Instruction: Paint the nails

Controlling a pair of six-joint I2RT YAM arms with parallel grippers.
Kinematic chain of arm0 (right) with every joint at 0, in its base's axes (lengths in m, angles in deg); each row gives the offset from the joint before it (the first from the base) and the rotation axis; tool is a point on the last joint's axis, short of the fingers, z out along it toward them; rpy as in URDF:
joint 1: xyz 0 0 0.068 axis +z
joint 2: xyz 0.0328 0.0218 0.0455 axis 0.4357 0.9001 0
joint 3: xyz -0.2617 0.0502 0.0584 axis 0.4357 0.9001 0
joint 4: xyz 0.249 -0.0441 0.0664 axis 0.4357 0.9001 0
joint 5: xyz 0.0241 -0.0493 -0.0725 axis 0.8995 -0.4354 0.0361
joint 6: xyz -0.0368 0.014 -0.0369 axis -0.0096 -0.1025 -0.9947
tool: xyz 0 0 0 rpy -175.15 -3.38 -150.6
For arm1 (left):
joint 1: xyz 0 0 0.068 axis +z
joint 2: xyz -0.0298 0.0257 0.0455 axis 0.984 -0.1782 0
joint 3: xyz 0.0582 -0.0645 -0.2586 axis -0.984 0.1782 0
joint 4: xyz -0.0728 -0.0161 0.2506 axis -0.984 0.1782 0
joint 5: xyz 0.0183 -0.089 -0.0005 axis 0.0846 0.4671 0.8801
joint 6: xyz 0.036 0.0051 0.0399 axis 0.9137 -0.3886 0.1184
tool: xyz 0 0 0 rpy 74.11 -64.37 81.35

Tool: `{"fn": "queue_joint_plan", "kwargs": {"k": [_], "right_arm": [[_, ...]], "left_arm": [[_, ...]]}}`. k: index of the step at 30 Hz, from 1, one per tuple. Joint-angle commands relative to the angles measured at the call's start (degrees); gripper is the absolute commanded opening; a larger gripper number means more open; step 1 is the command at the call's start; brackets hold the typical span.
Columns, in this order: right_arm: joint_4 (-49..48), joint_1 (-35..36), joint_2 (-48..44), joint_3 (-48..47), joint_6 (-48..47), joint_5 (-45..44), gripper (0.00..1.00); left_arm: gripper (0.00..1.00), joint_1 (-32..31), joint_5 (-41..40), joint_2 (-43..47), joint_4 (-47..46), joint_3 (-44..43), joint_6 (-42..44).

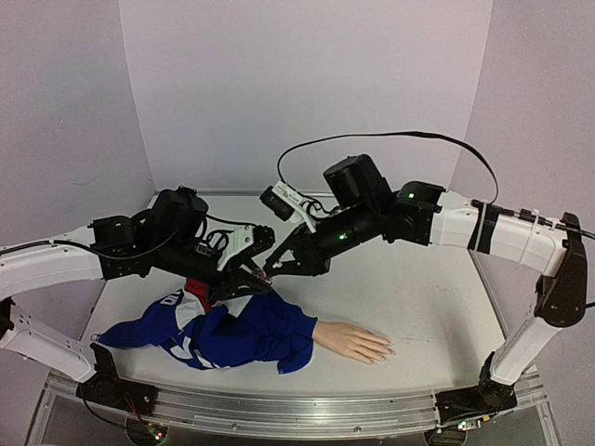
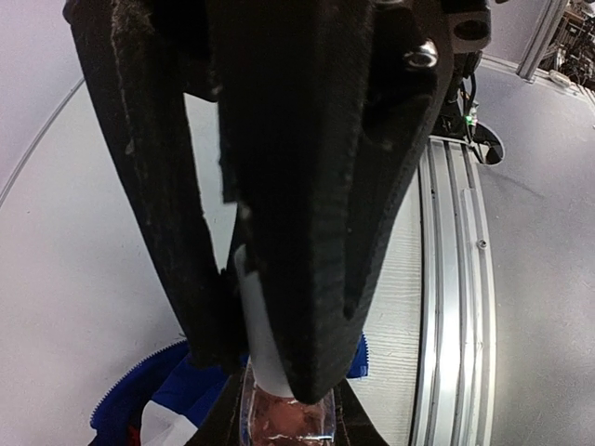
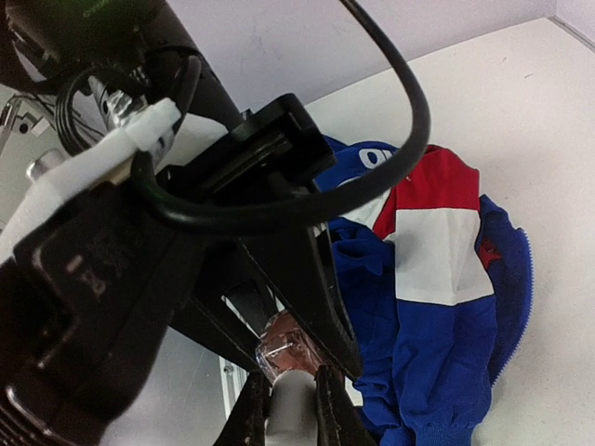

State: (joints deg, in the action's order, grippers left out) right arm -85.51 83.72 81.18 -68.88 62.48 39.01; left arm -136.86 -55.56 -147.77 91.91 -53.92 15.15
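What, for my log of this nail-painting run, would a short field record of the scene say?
mannequin hand: lying flat on the table, blue sleeve on its arm
nails: too small to tell if painted
polish bottle: pinkish, held in the air between both grippers, above the sleeve
left gripper: jaws shut on the bottle
right gripper: jaws shut on the bottle's cap

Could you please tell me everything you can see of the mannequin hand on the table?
The mannequin hand is beige, smooth and plastic-looking. It lies flat, palm down, on the white table, digits slightly spread and pointing toward the robot's right. Its wrist emerges from a blue sleeve. Its nails are too small to judge. Only sleeve and table touch it.
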Motion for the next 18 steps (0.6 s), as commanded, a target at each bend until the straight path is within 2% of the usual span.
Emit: {"fn": "queue_joint_plan", "kwargs": {"k": [1,5,7,11,14,16,18], "right_arm": [[6.77,0.98,2.50,-3.37,-9.17,8.55,0.01],[6.83,0.94,4.37,-4.74,-7.70,5.91,0.01],[6.68,0.98,6.03,-6.34,-1.51,3.96,0.01],[5.40,1.25,8.87,-8.72,11.63,-7.70,0.00],[3.66,3.12,10.11,-9.70,30.00,-19.91,0.00],[3.38,5.41,11.88,-11.82,36.50,-26.51,0.00],[3.65,6.68,14.11,-14.64,40.19,-31.87,0.00]], "left_arm": [[0.00,-0.18,2.18,3.03,-10.46,-2.15,-2.56],[0.00,-0.26,-5.26,3.70,-14.01,-2.54,-7.42],[0.00,-0.35,-9.96,3.74,-15.72,-2.98,-8.50],[0.00,-0.53,-20.22,1.92,-20.75,-3.98,-6.46],[0.00,-0.62,-27.74,0.22,-36.41,0.46,-2.55],[0.00,-0.62,-30.47,-1.95,-46.37,2.82,0.32],[0.00,-0.62,-29.85,-4.92,-50.95,2.43,3.78]]}}
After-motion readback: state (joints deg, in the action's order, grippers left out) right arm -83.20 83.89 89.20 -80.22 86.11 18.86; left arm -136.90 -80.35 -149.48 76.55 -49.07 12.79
